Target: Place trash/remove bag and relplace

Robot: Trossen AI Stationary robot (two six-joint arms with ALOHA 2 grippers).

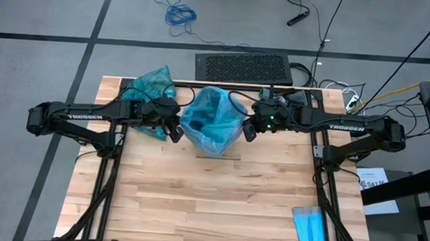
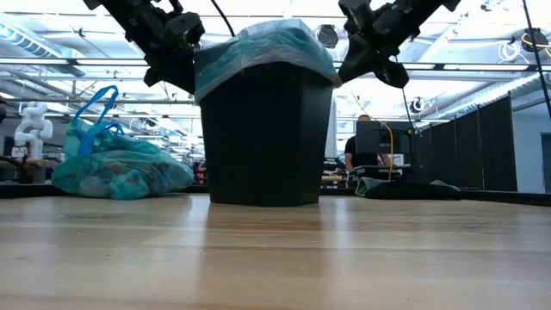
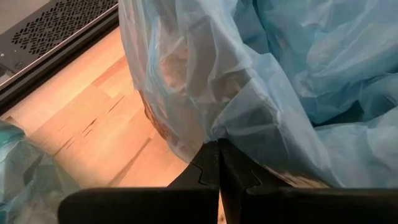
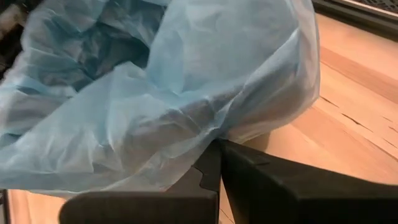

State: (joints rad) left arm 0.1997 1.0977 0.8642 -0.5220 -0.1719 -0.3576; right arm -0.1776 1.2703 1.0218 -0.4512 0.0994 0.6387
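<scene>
We see a black trash bin (image 2: pixel 265 138) standing near the back edge of the wooden surface (image 1: pixel 217 203), lined with a sky-blue bag (image 1: pixel 213 119) whose edge is folded down over the rim. The left end effector (image 1: pixel 175 131) sits at the bin's left side, its fingers (image 3: pixel 208 171) pressed together and pinching a fold of the sky-blue bag at the rim. The right end effector (image 1: pixel 249 131) sits at the opposite side, its fingers (image 4: pixel 211 168) likewise pressed together on the bag's edge. In the low view both end effectors hang just beside the bin's upper corners. A dark teal-green bag (image 2: pixel 116 168), filled and with its handles standing up, lies on the surface to the left of the bin, behind the left arm. A small blue folded plastic bag lies near the surface's front right corner, well apart from the bin.
</scene>
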